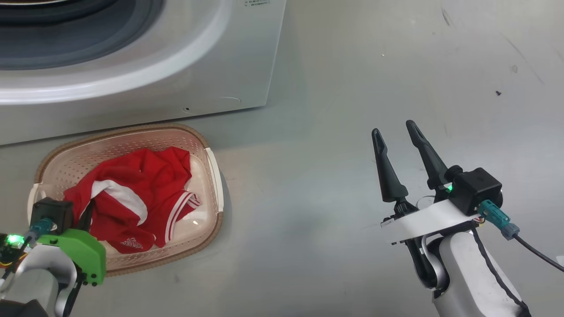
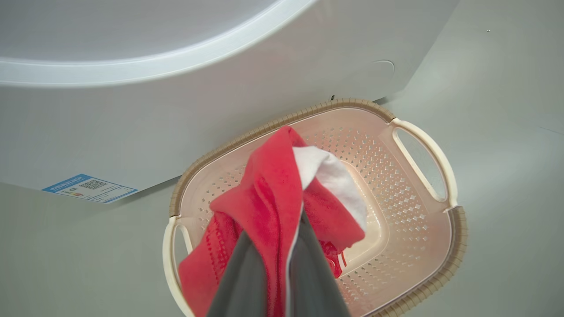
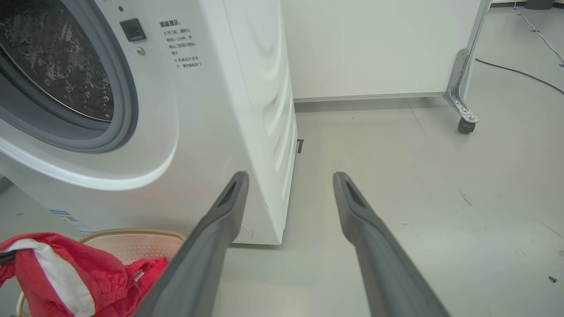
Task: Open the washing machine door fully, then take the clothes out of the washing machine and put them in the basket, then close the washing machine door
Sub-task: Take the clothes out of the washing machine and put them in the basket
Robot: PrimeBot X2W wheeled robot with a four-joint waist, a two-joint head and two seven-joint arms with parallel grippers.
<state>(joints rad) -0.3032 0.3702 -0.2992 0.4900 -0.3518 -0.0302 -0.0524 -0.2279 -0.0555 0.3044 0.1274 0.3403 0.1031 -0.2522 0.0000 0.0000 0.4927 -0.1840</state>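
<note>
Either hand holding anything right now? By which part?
Left hand pinches the clothes by a raised red fold beside the white trim, above the basket. Right hand open, empty.

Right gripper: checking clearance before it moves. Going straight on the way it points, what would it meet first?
Probably the bare floor beside the washing machine; the right gripper points just past its corner, though depth is unclear.

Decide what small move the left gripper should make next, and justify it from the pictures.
Probably open the left gripper to let go of the red garment: it is shut on a fold of the fabric directly over the basket, and the rest of the garment lies inside it.
</note>
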